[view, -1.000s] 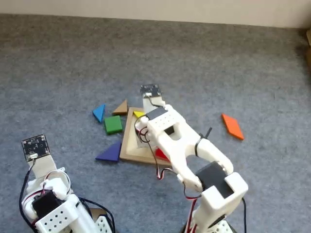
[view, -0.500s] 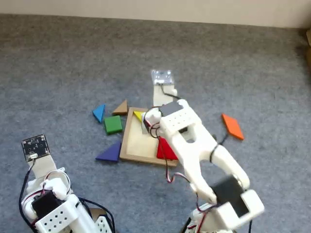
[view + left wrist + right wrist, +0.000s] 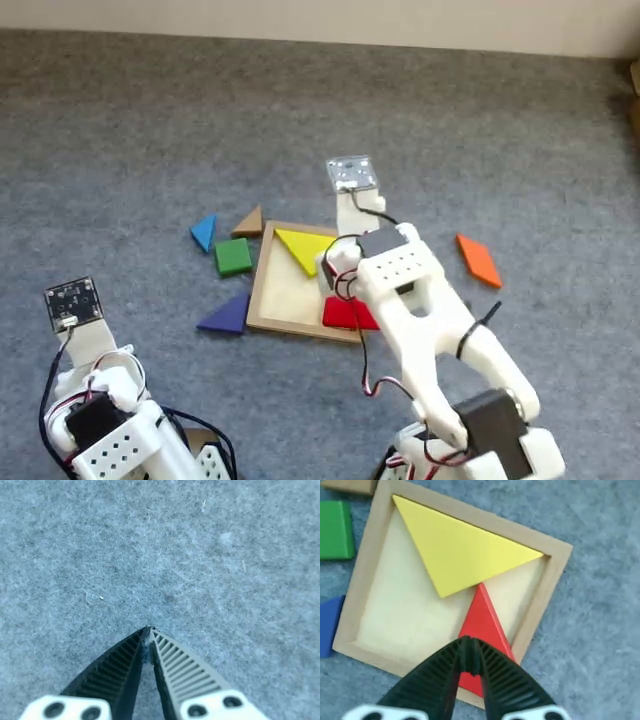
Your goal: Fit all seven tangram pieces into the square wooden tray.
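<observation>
judging by their look, we took the pieces for thin, stiff, light tiles, with smooth faces that would slide in the tray [image 3: 256, 292] but drag on the carpet [image 3: 140, 120]. the yellow triangle [image 3: 460, 555] and red triangle [image 3: 482, 622] lay inside it, touching. the green square [image 3: 233, 257] sat just beside the tray and the orange piece [image 3: 478, 260] well apart. the right gripper [image 3: 468, 645] hung closed and empty over the red triangle. the left gripper [image 3: 149, 632] was closed over bare carpet. we would pinch each tile across two opposite edges.
</observation>
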Available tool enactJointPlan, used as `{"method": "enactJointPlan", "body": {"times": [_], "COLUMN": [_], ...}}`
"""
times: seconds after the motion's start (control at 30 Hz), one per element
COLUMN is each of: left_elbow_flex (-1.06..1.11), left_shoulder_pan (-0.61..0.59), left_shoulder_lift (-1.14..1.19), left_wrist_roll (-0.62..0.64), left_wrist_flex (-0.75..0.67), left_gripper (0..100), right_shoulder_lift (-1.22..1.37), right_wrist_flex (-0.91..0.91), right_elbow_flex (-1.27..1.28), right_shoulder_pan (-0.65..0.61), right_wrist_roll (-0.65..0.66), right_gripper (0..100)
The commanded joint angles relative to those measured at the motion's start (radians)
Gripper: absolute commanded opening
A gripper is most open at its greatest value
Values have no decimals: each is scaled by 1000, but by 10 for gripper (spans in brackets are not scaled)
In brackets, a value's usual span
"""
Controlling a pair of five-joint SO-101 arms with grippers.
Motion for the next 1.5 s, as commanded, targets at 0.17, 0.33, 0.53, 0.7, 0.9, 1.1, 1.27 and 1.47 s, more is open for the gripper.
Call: {"method": "enactJointPlan", "body": {"times": [0.17,0.33,0.53,0.7,0.9,1.1,1.27,1.47], "left_elbow_flex": [21,21,21,21,21,21,21,21], "left_shoulder_pan": [-15,-12,-7,-8,-12,-12,-12,-12], "left_shoulder_lift": [-61,-61,-61,-61,-61,-61,-61,-61], "left_wrist_roll": [0,0,0,0,0,0,0,0], "left_wrist_flex": [9,9,9,9,9,9,9,9], "left_gripper": [8,8,8,8,8,8,8,8], "right_shoulder_lift": [151,180,186,176,142,-39,-107,-107], "right_wrist_flex": [-180,-223,-225,-220,-74,67,101,189], "right_elbow_flex": [-33,-33,-94,-137,-232,-223,-91,-18], "right_shoulder_pan": [-62,-47,44,64,62,62,27,-61], "right_wrist_roll": [14,14,15,14,14,14,15,20], "right_gripper": [5,5,5,5,5,5,5,5]}}
